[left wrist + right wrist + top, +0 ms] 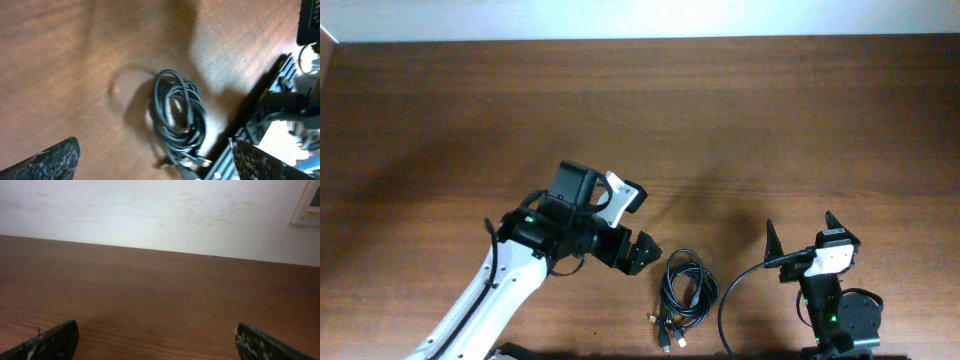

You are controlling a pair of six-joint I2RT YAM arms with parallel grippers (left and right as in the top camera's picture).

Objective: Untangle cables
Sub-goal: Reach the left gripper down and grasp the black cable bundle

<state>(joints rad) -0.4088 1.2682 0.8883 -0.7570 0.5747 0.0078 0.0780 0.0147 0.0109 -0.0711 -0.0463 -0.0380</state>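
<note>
— Where does the left tool (642,253) stand?

— Near the front middle of the tabletop (620,100), at the end of the white arm (480,300) that reaches in from the lower left. Its fingers (50,160) are spread wide and hold nothing. The left wrist view shows them at the two lower corners of the frame.

— And the cables (685,290)?

— They lie just to the right of that tool, apart from it, flat on the wood. They are dark and wound together into one loose oval coil. In the left wrist view the cables (177,117) sit ahead of the spread fingers, loop over loop. The plugs (665,335) bunch together at the near end of the coil.

— Can the strands be counted?

— No, they overlap too much to tell.

— What about the right tool (800,232)?

— It stands further right, well apart from the coil, near the front edge. Its two fingers point away from the base and gape wide, with nothing between them. Its own camera shows only bare tabletop and a pale wall (150,210) beyond the right tool (157,340).
</note>
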